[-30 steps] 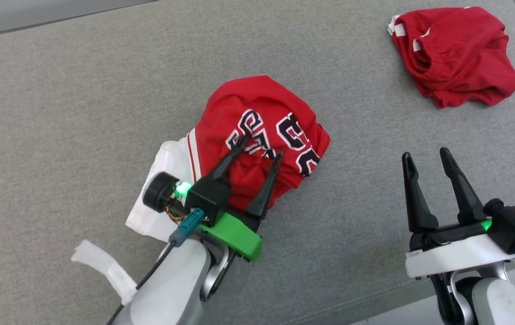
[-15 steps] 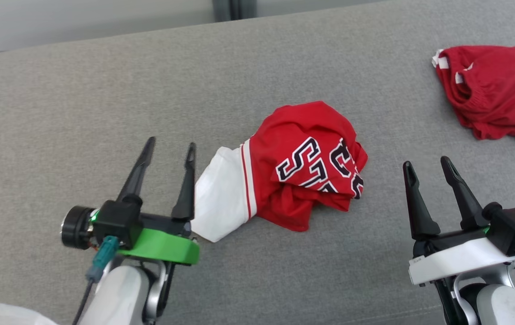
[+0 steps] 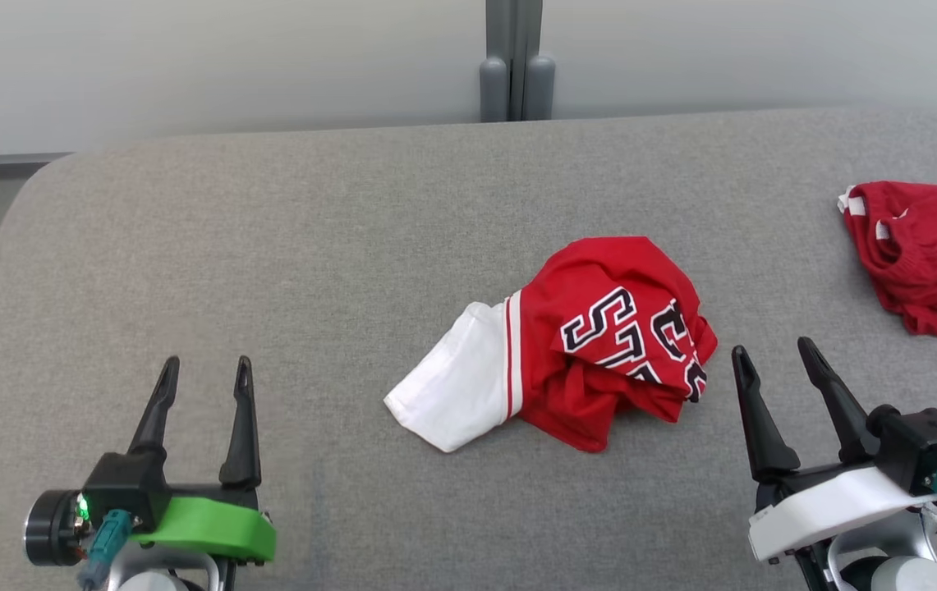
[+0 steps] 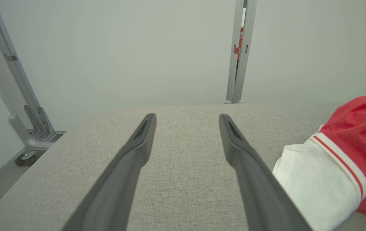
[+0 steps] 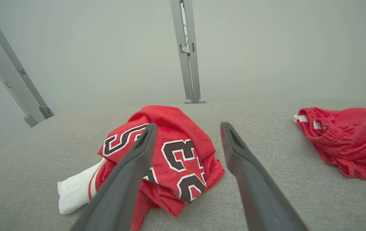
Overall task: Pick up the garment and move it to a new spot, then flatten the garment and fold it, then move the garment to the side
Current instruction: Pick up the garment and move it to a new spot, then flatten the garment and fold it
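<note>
The crumpled red garment point(image 3: 599, 345) lay on the grey cushion point(image 3: 271, 246) between both spread claws: just left of the right claw point(image 3: 770, 346), seemingly not touching, well right of the left claw point(image 3: 207, 363).

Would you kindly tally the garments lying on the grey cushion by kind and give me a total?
Red jersey with a white sleeve: 1
Red shorts: 1
Total: 2
</note>
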Robot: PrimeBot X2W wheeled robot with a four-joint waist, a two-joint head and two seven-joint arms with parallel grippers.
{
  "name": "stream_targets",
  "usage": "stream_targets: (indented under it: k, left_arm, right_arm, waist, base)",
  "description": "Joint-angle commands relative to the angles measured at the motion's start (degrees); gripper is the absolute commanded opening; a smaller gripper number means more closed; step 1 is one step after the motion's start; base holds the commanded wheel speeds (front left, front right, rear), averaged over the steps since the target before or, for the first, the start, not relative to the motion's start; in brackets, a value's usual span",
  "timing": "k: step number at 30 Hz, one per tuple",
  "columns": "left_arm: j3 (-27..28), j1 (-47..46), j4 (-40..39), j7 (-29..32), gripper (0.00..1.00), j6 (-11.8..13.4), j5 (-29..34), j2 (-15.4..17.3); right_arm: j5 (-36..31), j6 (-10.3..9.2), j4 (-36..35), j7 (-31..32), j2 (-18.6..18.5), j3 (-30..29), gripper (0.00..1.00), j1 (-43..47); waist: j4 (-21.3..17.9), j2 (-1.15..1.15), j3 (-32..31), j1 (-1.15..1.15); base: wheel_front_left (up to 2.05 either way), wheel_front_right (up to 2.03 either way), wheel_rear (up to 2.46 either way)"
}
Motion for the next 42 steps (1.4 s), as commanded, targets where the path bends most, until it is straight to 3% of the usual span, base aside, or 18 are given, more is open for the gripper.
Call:
stream_targets:
  k: [1, 31, 42]
  left_arm:
    - [-0.02, 1.42, 0.60, -0.12, 1.00, -0.45, -0.35, 0.64]
    - [-1.57, 1.76, 2.52, 0.33, 1.00, -0.49, -1.92, 1.07]
    - [-2.23, -2.09, -0.10, 0.00, 1.00, -0.45, -0.63, 0.38]
  right_arm:
    - [-0.27, -0.06, 0.18, 0.27, -0.15, -0.27, 1.00, 1.04]
    - [-2.08, -0.06, -1.71, 2.14, 0.61, -2.35, 1.00, 3.15]
    - [-1.56, -0.06, 1.61, 3.08, 0.42, -1.09, 1.00, 1.55]
  waist:
    - [0.84, 0.00, -1.95, 0.00]
    - [-0.43, 0.00, -3.18, 0.00]
    - [1.12, 0.00, 2.67, 0.00]
  base:
    - [0.00, 0.00, 0.00]
    - [0.00, 0.00, 0.00]
    - [0.00, 0.00, 0.00]
